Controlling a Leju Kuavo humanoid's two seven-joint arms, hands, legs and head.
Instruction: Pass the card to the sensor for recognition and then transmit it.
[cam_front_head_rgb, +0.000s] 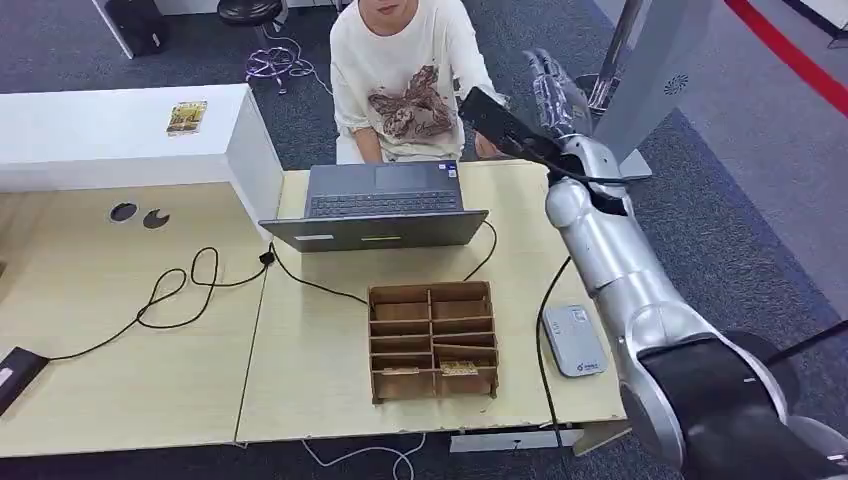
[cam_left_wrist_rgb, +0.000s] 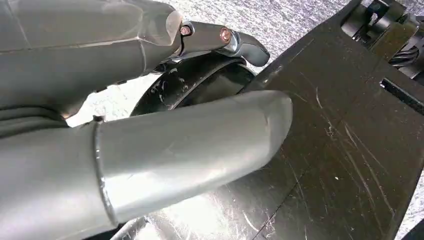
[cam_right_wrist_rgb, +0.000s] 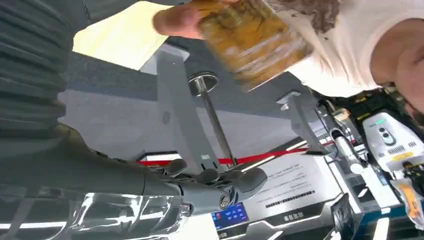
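Yellow-brown card, thin, stiff and light, sits pinched in a person's fingers; your right hand hangs beside it, fingers apart, empty.

Left hand: it holds nothing.

A pale wooden table carries an open grey laptop, a brown wooden compartment organiser, a flat grey card sensor and looping black cables.

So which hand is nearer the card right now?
Right. The right hand is raised beyond the laptop, right by the card that a person's hand holds. The left hand hangs low over the robot's own dark body parts.
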